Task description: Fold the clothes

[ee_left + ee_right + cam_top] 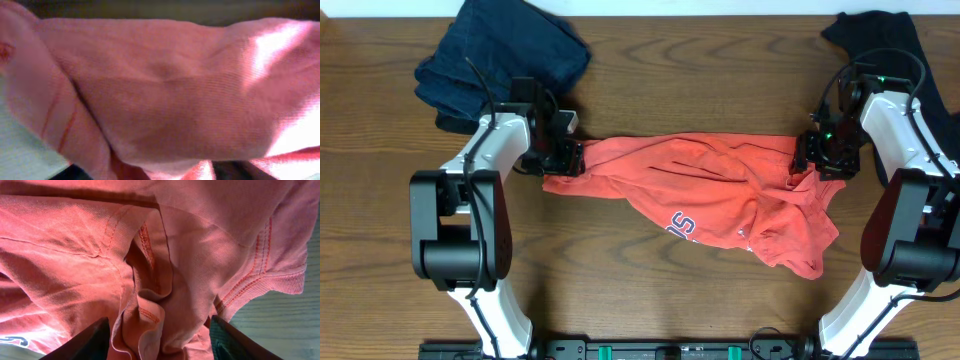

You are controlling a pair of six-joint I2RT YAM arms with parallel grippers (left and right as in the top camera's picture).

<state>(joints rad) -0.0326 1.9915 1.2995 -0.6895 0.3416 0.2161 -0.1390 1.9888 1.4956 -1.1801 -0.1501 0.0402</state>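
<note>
The clothes, a coral-red T-shirt (720,190), lie crumpled across the middle of the table, with white-and-navy lettering (682,226) on the lower fold. My left gripper (563,157) sits at the shirt's left end. In the left wrist view the cloth (165,90) fills the frame, and only dark finger tips (232,171) peek out, set wide apart. My right gripper (817,157) sits at the shirt's right end. Its fingers (92,342) stand apart with a thick hemmed fold (150,315) between them.
A dark navy denim garment (505,60) lies bunched at the back left, just behind my left arm. A black shirt (880,40) lies at the back right, behind my right arm. Bare wood table (620,290) shows in front of the shirt.
</note>
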